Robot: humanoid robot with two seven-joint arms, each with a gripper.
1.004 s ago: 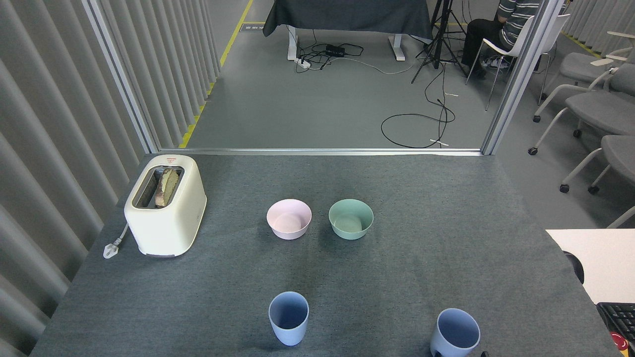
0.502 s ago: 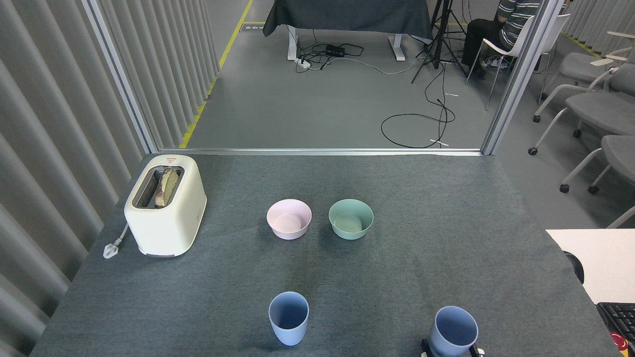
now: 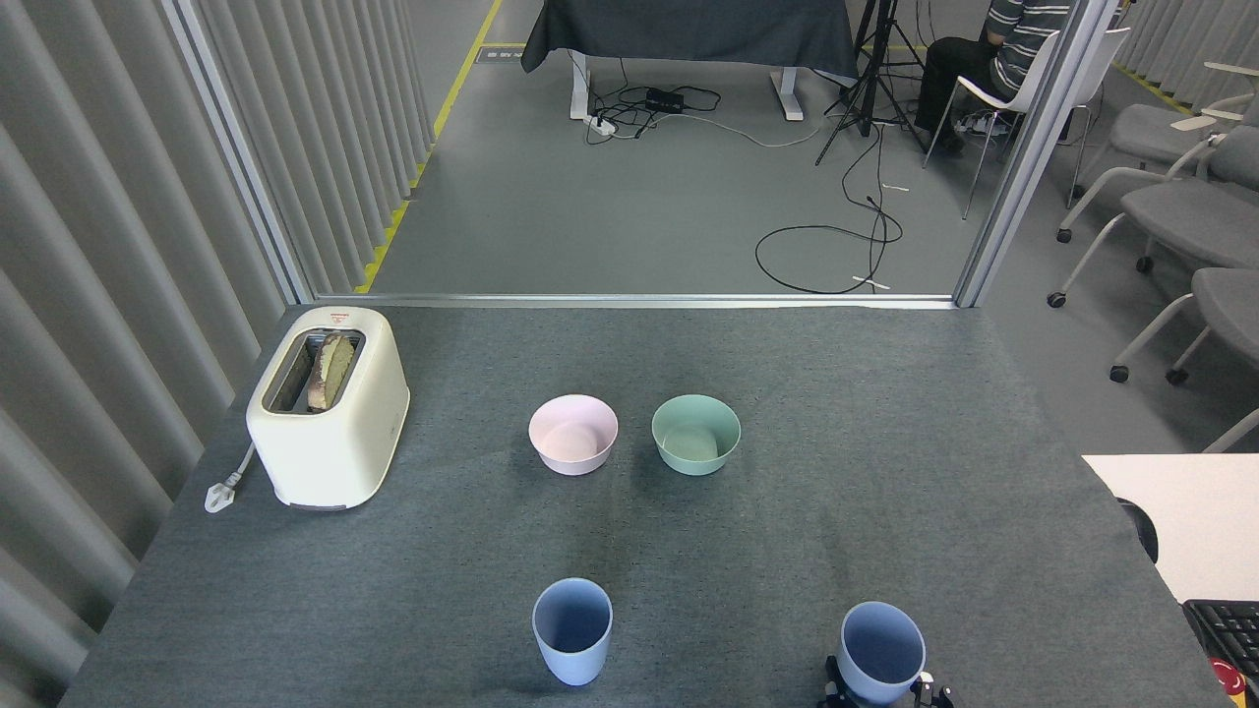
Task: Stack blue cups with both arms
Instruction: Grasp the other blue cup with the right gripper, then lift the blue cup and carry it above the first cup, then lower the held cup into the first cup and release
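Observation:
Two pale-blue cups stand upright near the table's front edge. The left blue cup (image 3: pixel 571 629) is by itself at front centre. The right blue cup (image 3: pixel 881 649) is at the front right, and my right gripper (image 3: pixel 880 695) comes up from the bottom edge around its base. One black fingertip (image 3: pixel 834 688) shows on the cup's left side and another on its right, both pressed against it. Everything else of the right arm is out of view. The left arm and its gripper are out of view.
A pink bowl (image 3: pixel 573 434) and a green bowl (image 3: pixel 695 434) sit side by side mid-table. A cream toaster (image 3: pixel 328 405) with bread stands at the left. A white desk (image 3: pixel 1190 516) with a keyboard borders the right. A seated person (image 3: pixel 993 49) is far back right.
The right cup has shifted left and slightly away from the front edge. My right gripper's fingertips have come into view on both sides of its base. The left cup has not moved.

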